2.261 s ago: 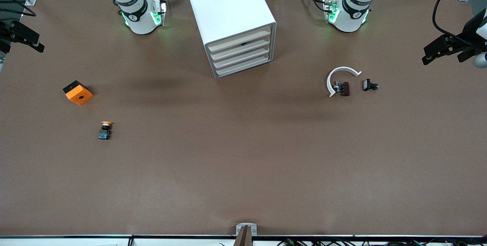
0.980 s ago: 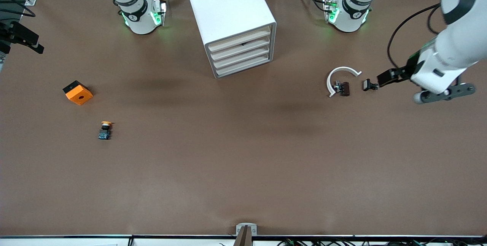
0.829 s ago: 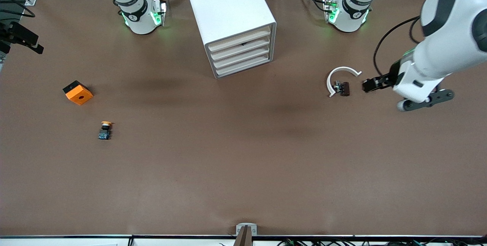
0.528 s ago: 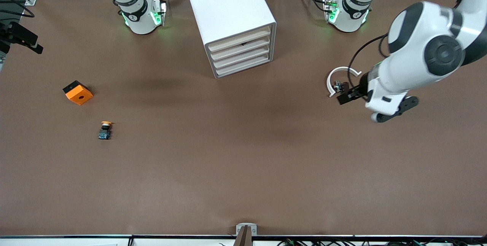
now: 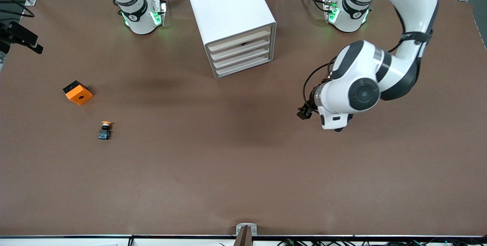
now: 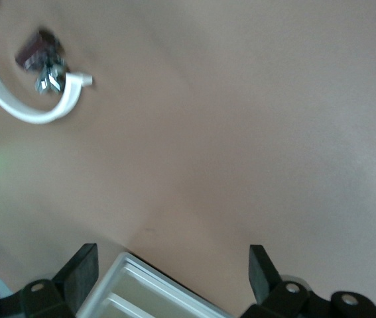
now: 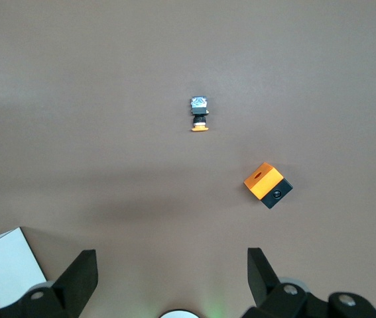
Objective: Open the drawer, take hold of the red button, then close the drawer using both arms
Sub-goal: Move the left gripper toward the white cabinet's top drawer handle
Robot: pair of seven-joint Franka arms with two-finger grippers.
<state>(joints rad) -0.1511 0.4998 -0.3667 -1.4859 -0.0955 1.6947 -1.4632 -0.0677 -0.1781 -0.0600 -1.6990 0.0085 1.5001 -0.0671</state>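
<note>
While all 4 drawers sit shut in the cabinet, left gripper hangs fingers wide over bare table, well apart from the drawer fronts, toward the left arm's end. Right gripper waits, also wide, at its own table end.

Even overhead light; soft shadows on the table; left wrist view blurred.

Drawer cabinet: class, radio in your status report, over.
Left gripper open, over the table near the cabinet. Right gripper open, waiting. Drawers all shut; red button unseen.
</note>
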